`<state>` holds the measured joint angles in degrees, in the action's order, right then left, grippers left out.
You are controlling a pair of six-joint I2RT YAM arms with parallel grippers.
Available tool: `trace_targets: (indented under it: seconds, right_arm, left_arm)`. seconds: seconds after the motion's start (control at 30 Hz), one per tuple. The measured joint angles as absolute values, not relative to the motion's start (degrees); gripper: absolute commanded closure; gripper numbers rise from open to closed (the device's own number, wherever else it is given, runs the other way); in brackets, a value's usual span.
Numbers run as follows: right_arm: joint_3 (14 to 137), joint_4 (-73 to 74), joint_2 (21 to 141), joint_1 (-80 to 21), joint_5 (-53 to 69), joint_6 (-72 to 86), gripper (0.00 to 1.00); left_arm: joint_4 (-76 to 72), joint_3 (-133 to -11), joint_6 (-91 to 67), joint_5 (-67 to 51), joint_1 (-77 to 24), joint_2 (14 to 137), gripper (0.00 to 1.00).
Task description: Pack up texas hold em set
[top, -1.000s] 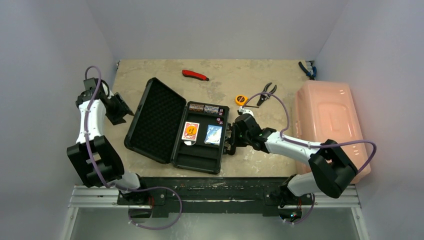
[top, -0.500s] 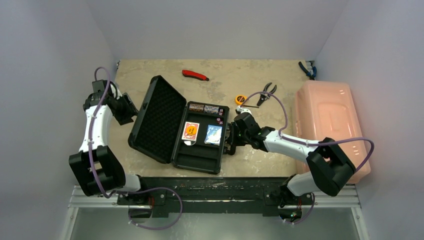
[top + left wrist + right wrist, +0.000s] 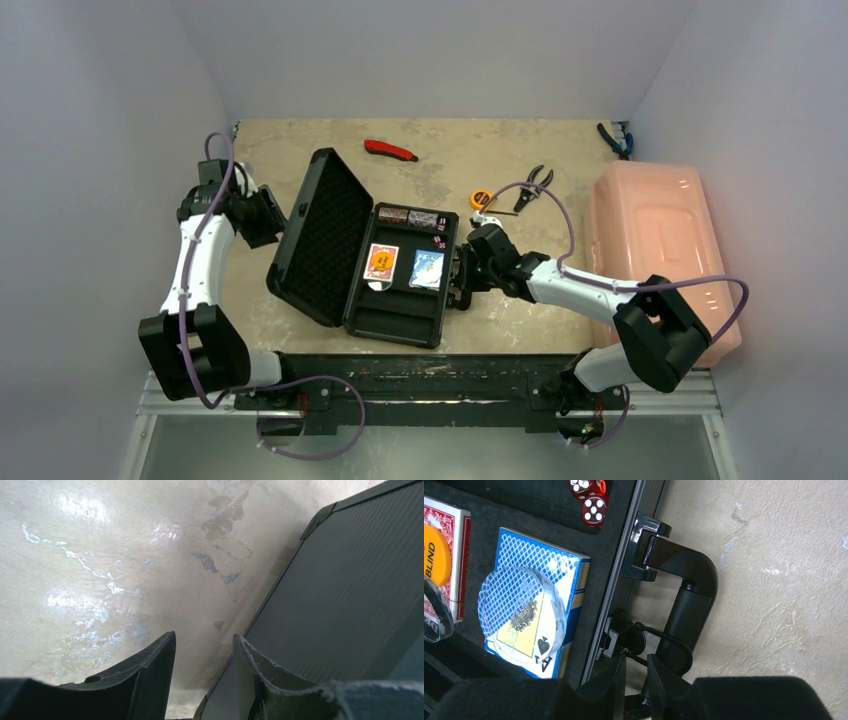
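The black case (image 3: 395,318) lies open mid-table, and its foam-lined lid (image 3: 320,232) stands tilted up on the left. In the base are two chip rolls (image 3: 410,217), a red deck (image 3: 381,262) and a blue deck (image 3: 427,268). My left gripper (image 3: 264,215) is open against the lid's outer face (image 3: 350,595); in the left wrist view (image 3: 204,636) its right finger touches the lid's edge. My right gripper (image 3: 462,275) is at the handle (image 3: 686,595), with its fingers (image 3: 635,656) slightly apart by a thin black loop. A clear disc (image 3: 519,610) lies on the blue deck (image 3: 569,570).
A red-handled tool (image 3: 390,150) lies at the back. A yellow tape measure (image 3: 482,200) and pliers (image 3: 530,185) lie right of the case. A pink bin (image 3: 660,240) fills the right side. Red dice (image 3: 591,500) sit in the case.
My left arm has swung right against the lid, and the lid has tilted further up toward the base. My right arm has hardly moved.
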<state>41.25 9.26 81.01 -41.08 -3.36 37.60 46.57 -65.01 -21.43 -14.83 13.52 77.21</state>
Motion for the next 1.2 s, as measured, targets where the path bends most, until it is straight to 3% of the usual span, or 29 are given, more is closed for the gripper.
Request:
trace_targets:
  seconds: [0.5, 0.57, 0.7, 1.2]
  right_arm:
    - [45.95, 12.84, 73.25, -41.08, -0.40, 32.97, 0.75]
    - [46.15, 11.66, 72.53, -41.08, 2.20, 31.94, 0.79]
    - [46.15, 9.28, 72.77, -41.08, 8.71, 30.68, 0.99]
    - [51.90, 3.60, 82.21, -45.32, 19.31, 28.88, 1.00]
  left_arm:
    - [46.33, -61.98, -21.47, -16.56, 10.41, 74.96, 0.56]
    - [46.33, -61.93, -21.50, -16.88, 10.02, 74.28, 0.56]
    - [46.33, -61.93, -21.76, -17.67, 9.04, 72.51, 0.56]
    - [46.35, -60.73, -23.81, -20.36, 4.25, 69.43, 0.57]
